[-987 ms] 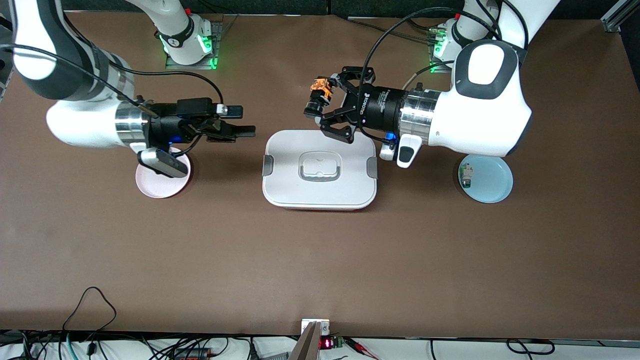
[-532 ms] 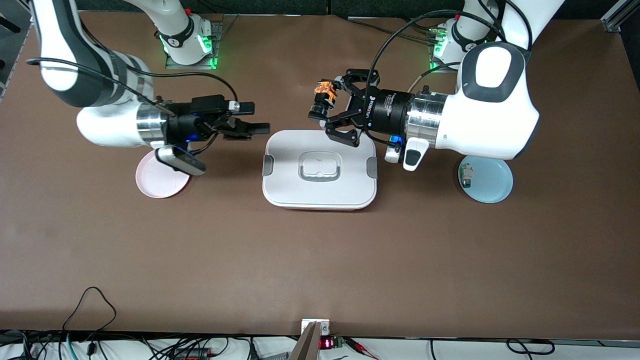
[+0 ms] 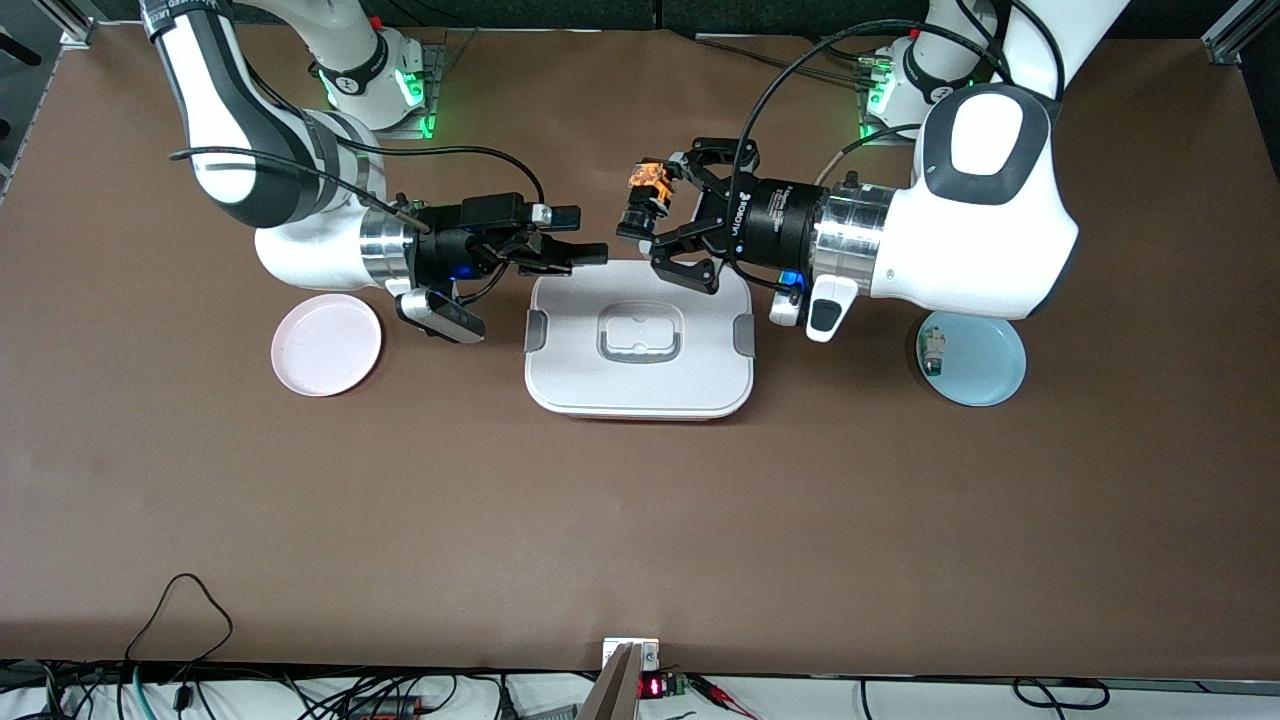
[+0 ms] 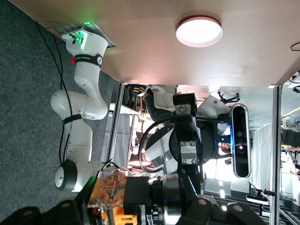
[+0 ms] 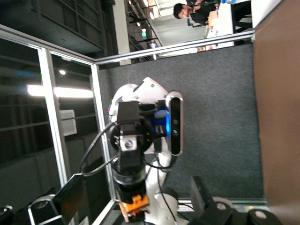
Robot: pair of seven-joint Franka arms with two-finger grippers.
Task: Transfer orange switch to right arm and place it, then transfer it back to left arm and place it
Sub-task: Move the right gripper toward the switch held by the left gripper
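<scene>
My left gripper is shut on the orange switch and holds it in the air over the table beside the white box. The switch's round black end points across my right gripper's path. That gripper is open and level with the switch, its fingertips just short of the black end. In the left wrist view the switch sits in my left gripper, side-on to the right hand. In the right wrist view the switch shows ahead between the open fingers of my right gripper.
A pink plate lies toward the right arm's end of the table. A blue plate with a small white-and-green component lies toward the left arm's end. Cables hang at the table edge nearest the front camera.
My right arm has swung from over the pink plate toward the switch, its open gripper now close to it. My left gripper shifted slightly at first, then held still.
</scene>
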